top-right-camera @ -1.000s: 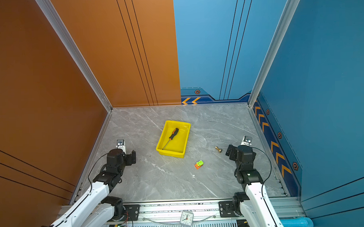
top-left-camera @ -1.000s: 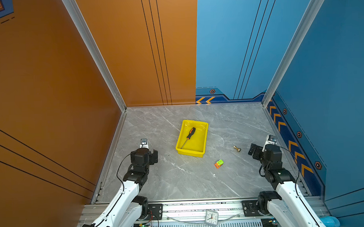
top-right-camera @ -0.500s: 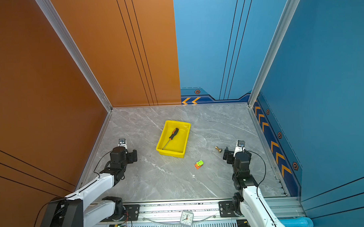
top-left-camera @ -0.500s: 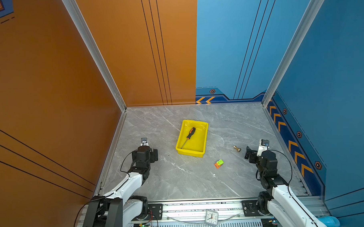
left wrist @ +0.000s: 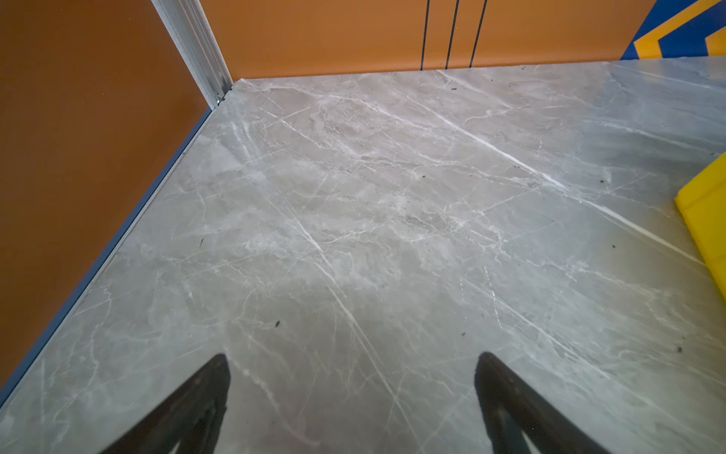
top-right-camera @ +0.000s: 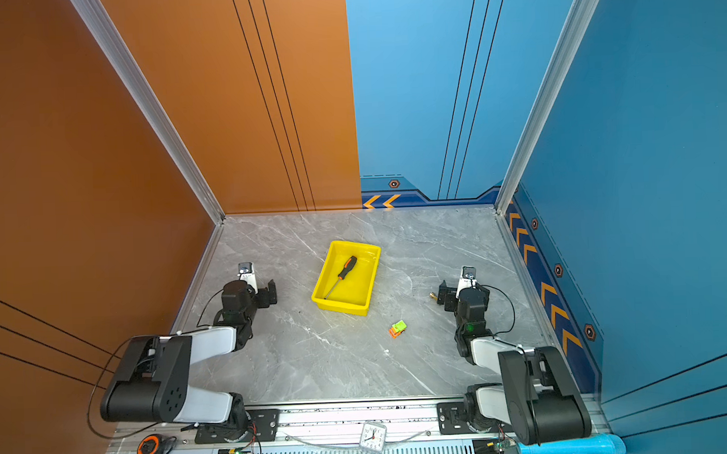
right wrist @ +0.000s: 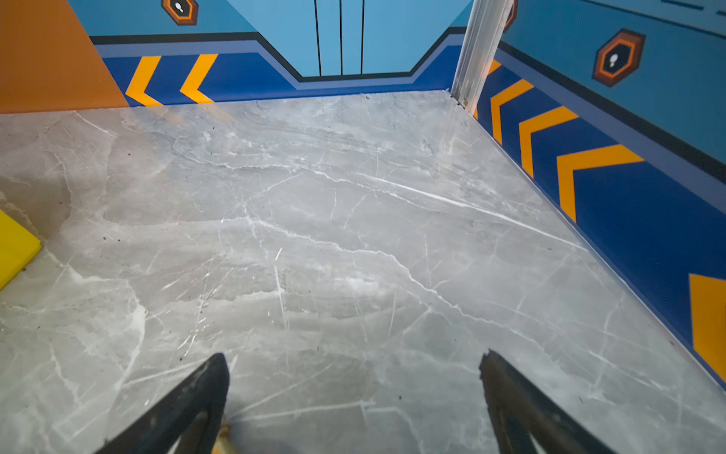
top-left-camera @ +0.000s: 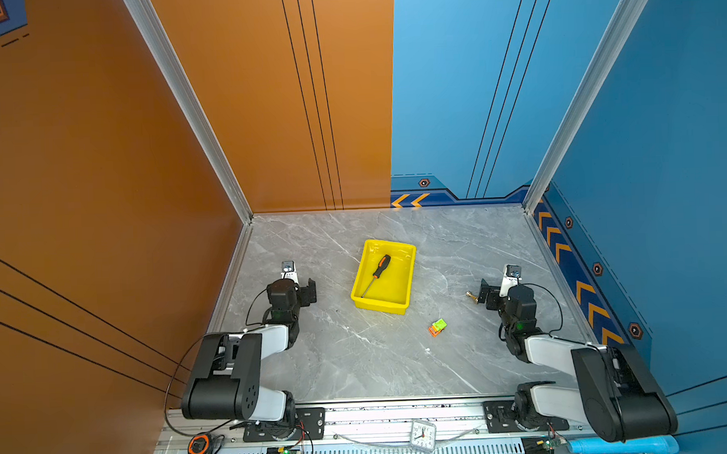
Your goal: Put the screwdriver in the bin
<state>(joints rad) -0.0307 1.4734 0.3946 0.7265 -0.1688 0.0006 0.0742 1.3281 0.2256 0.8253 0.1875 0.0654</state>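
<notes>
The screwdriver [top-left-camera: 376,274] [top-right-camera: 342,275], black handle with orange collar, lies slantwise inside the yellow bin [top-left-camera: 395,287] [top-right-camera: 360,288] at mid table, with nothing touching it. My left gripper [top-left-camera: 294,287] [top-right-camera: 252,288] hovers above the table, left of the bin, open and holding nothing [left wrist: 353,363]. Only the bin's corner [left wrist: 707,220] shows in the left wrist view. My right gripper [top-left-camera: 503,290] [top-right-camera: 459,292] sits low to the right of the bin, open and holding nothing [right wrist: 353,361], and an edge of the bin [right wrist: 15,243] shows in its wrist view.
A small brass piece [top-left-camera: 472,295] [top-right-camera: 433,296] [right wrist: 224,436] lies right beside one right finger. An orange-and-green toy block [top-left-camera: 437,327] [top-right-camera: 398,329] lies in front of the bin. Orange and blue walls enclose three sides. A clock [top-left-camera: 423,436] sits on the front rail.
Both arms have brought their elbows further into the top views, their grippers moving only a little. The screwdriver and bin have not moved.
</notes>
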